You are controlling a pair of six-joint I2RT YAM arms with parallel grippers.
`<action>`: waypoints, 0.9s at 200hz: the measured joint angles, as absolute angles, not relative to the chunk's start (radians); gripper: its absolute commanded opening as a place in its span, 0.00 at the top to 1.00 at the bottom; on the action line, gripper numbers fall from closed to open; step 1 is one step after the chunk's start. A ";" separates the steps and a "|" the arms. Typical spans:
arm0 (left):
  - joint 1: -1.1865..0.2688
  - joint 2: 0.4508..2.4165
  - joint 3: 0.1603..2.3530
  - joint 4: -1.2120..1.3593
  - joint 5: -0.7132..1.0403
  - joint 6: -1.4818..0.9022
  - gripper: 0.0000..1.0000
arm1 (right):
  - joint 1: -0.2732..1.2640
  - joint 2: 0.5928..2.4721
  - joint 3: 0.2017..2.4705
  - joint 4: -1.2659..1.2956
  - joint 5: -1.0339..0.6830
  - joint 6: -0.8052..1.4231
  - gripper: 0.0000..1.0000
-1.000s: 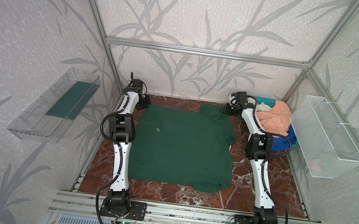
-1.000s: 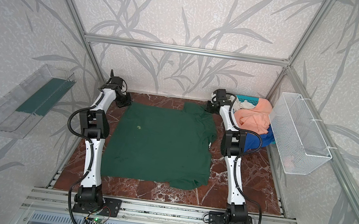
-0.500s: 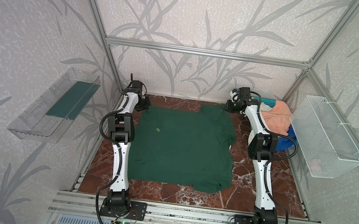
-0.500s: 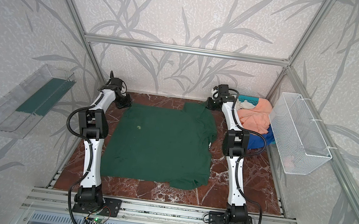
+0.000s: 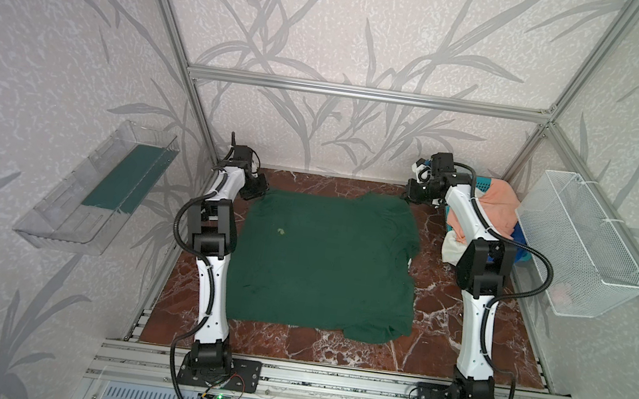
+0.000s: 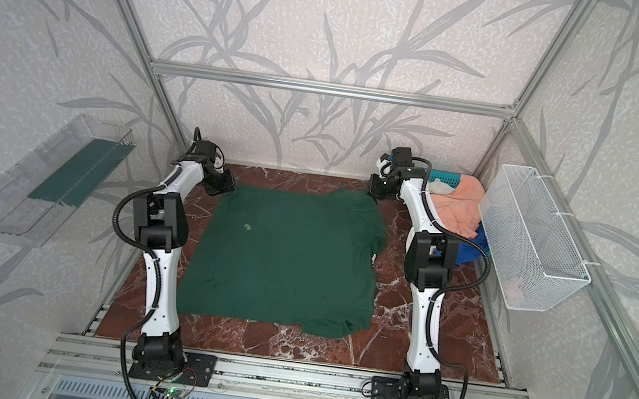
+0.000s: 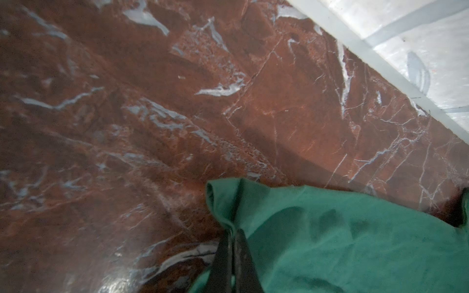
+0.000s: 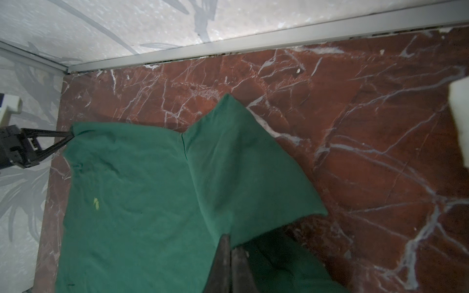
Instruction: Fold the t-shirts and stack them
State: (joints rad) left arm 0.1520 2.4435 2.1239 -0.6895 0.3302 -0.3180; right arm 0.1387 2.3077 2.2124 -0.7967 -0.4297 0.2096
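Top views both show, nearest me, the rail with the two arm bases, and just beyond it the red marble table [image 5: 457, 353] with the dark green t-shirt [image 5: 322, 259] spread almost flat across its middle. Its near edge runs fairly straight except for a bunched lump of cloth at the near right corner. Farther back, each arm reaches to a far corner of that shirt. The left pincer [image 7: 232, 233] is closed on a small pleat of green cloth at the far left corner, as the left wrist view shows plainly. The right pincer [image 8: 229, 238] is likewise clamped on the cloth at the far right, with a sleeve-like flap fanning out past its tip toward the back wall. Beyond the right arm, the peach-orange t-shirt [image 5: 493, 202], the white t-shirt [image 5: 452, 247] and a bit of the royal blue t-shirt [image 6: 468, 253] lie heaped in and over the teal basket [image 5: 483, 183]. The white wire-mesh basket [image 5: 578, 260] hangs on the side wall beside them. By my reckoning the job is barely begun. The green shirt is laid out and gripped, ready for a first fold, but no clean fold is made yet. Three shirts wait in the heap, and no stack exists anywhere.
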 measured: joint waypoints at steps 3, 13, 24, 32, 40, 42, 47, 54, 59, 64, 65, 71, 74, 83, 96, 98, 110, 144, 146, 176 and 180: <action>0.152 2.441 2.114 -0.684 0.332 -0.319 1.00 | 0.139 2.297 2.197 -0.791 -0.431 0.210 1.00; 0.152 2.426 2.083 -0.669 0.335 -0.324 1.00 | 0.142 2.257 2.138 -0.775 -0.432 0.211 1.00; 0.152 2.405 2.047 -0.655 0.335 -0.329 1.00 | 0.144 2.221 2.082 -0.759 -0.433 0.211 1.00; 0.152 2.384 2.021 -0.643 0.335 -0.332 1.00 | 0.144 2.197 2.045 -0.748 -0.432 0.210 1.00; 0.152 2.365 1.999 -0.633 0.335 -0.334 1.00 | 0.144 2.175 2.011 -0.739 -0.432 0.210 1.00; 0.152 2.360 1.993 -0.630 0.334 -0.334 1.00 | 0.144 2.170 2.002 -0.736 -0.432 0.210 1.00; 0.152 2.345 1.979 -0.620 0.334 -0.335 1.00 | 0.144 2.159 1.982 -0.729 -0.431 0.209 1.00; 0.152 2.327 1.960 -0.607 0.334 -0.337 1.00 | 0.144 2.144 1.955 -0.720 -0.430 0.209 1.00; 0.152 2.313 1.946 -0.596 0.334 -0.337 1.00 | 0.144 2.136 1.937 -0.712 -0.429 0.209 1.00; 0.152 2.300 1.933 -0.587 0.334 -0.337 1.00 | 0.144 2.125 1.917 -0.706 -0.429 0.209 1.00; 0.152 2.299 1.932 -0.585 0.334 -0.338 1.00 | 0.144 2.125 1.915 -0.705 -0.428 0.209 1.00; 0.152 2.286 1.920 -0.575 0.333 -0.339 1.00 | 0.144 2.117 1.897 -0.700 -0.428 0.208 1.00; 0.152 2.281 1.916 -0.571 0.333 -0.340 1.00 | 0.144 2.113 1.889 -0.698 -0.428 0.208 1.00; 0.153 2.270 1.904 -0.557 0.331 -0.341 1.00 | 0.144 2.106 1.868 -0.691 -0.427 0.208 1.00; 0.154 2.262 1.891 -0.541 0.329 -0.341 1.00 | 0.144 2.100 1.843 -0.682 -0.425 0.208 1.00; 0.154 2.262 1.890 -0.540 0.329 -0.341 1.00 | 0.144 2.099 1.840 -0.681 -0.424 0.208 1.00; 0.155 2.262 1.878 -0.529 0.324 -0.341 1.00 | 0.143 2.097 1.825 -0.679 -0.419 0.208 1.00; 0.163 2.262 1.850 -0.523 0.313 -0.341 1.00 | 0.138 2.066 1.772 -0.668 -0.405 0.207 1.00; 0.164 2.262 1.850 -0.523 0.312 -0.341 1.00 | 0.138 2.063 1.769 -0.666 -0.404 0.207 1.00; 0.175 2.262 1.851 -0.518 0.311 -0.341 1.00 | 0.126 2.020 1.733 -0.650 -0.400 0.207 1.00; 0.176 2.262 1.851 -0.518 0.311 -0.341 1.00 | 0.125 2.015 1.728 -0.648 -0.400 0.207 1.00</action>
